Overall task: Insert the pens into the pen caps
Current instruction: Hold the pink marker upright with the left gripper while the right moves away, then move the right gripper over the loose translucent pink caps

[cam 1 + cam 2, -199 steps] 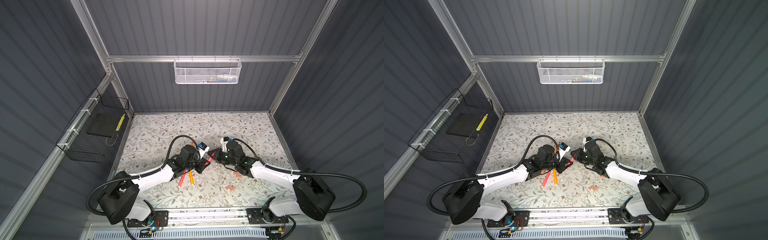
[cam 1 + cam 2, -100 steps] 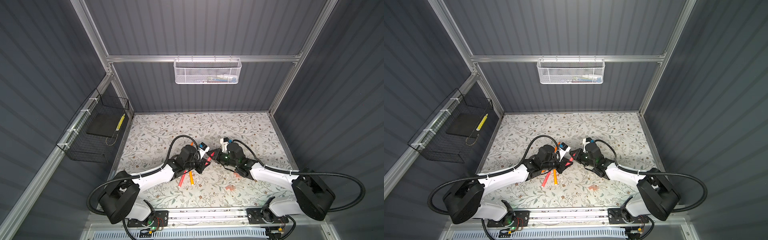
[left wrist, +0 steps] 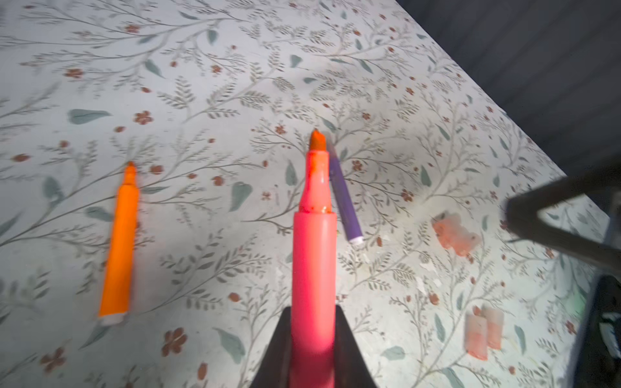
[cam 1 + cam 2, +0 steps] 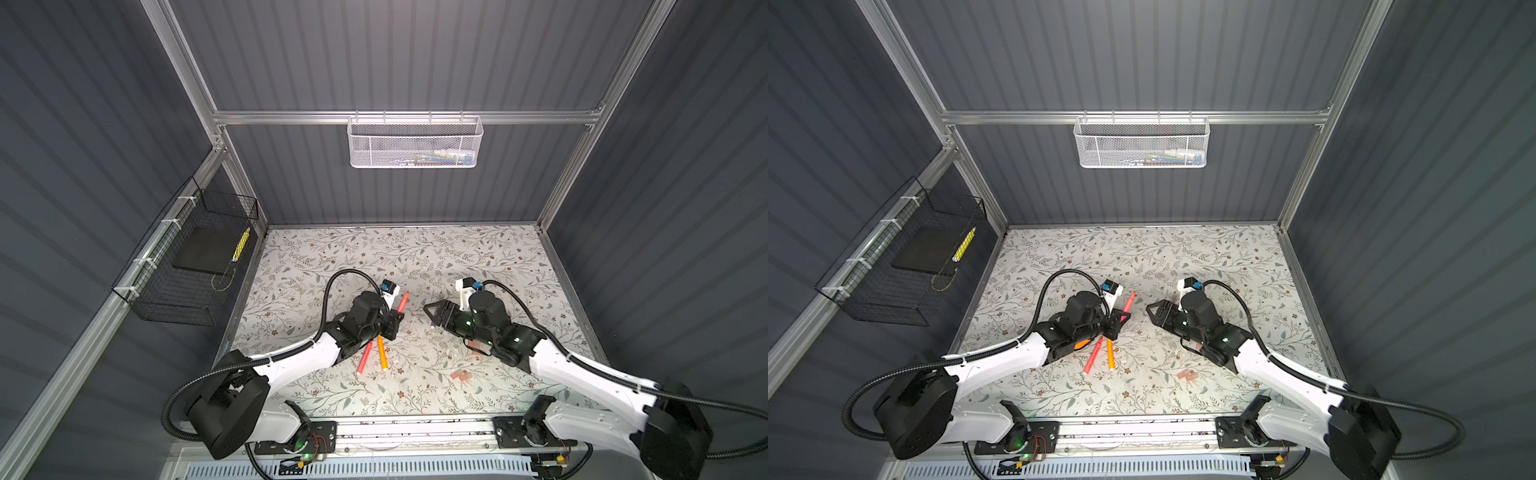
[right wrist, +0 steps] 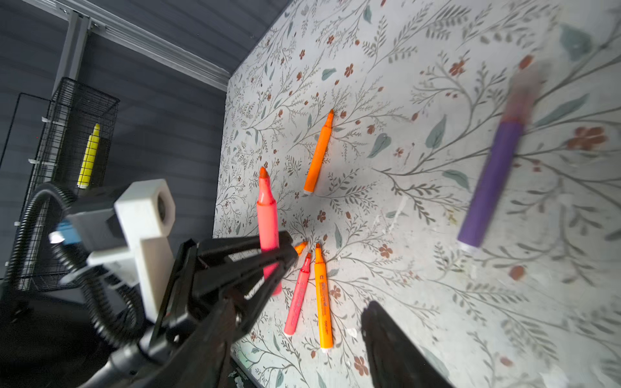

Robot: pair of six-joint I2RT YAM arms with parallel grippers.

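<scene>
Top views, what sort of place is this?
Probably a robot test cell, not a home: grey panel walls on an aluminium frame, a left arm and right arm on a rail, and a floral mat as work surface.

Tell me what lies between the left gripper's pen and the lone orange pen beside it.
Nothing: only bare floral cloth separates the held red-pink pen from the orange pen, in both wrist views.

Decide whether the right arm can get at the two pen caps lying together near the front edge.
Probably yes: the right gripper looks open and empty, and the pen caps lie uncovered beside its forearm, though it must fold back.
</scene>
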